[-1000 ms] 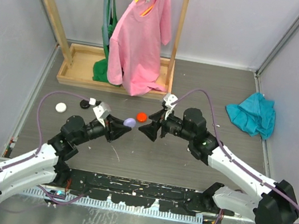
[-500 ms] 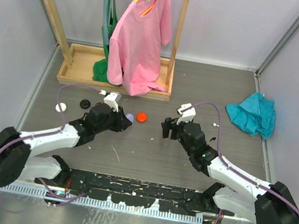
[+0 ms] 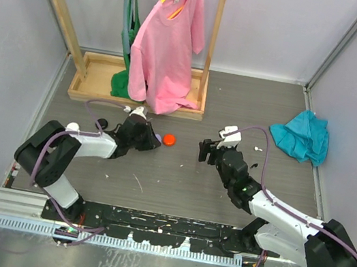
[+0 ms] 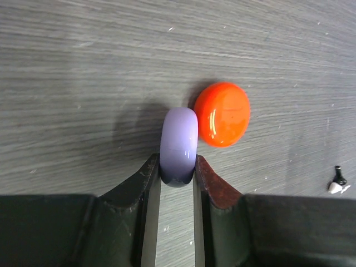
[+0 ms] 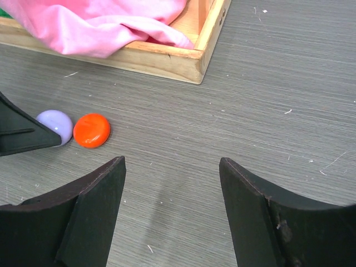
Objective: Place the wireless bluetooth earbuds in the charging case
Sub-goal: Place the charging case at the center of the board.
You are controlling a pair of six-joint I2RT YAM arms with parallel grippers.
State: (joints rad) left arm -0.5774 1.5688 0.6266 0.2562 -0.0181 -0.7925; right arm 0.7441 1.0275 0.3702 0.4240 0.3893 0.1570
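Lilac round case [image 4: 178, 144], clamped on edge in the left gripper [image 4: 178, 165], low over the grey table [image 5: 289, 67] and just beside a red round case [image 4: 222, 114] lying flat. Impossible to tell whether the two touch. No opening or seam of the lilac case visible from these angles.

Opposite, the right gripper [image 5: 171, 162]: jaws apart, nothing between them, hanging above bare tabletop and facing both cases.

Only one earbud [image 4: 337, 185] plainly made out: a tiny white-and-dark piece on the table at the right edge of the left wrist view, apart from both cases. Also a white speck [image 3: 257, 148] near the right arm in the top view, too small to name. No bud seen in a case or in either gripper.

Judged to be the case-handling step, with insertion not yet begun. Next probably calls for laying the lilac case flat and opening it, or holding it steady with the lid up, then sending the free right gripper for the earbud. Needs a fine pinch on so small a piece. Risk of the smooth, rounded case slipping from an edge-on grip.
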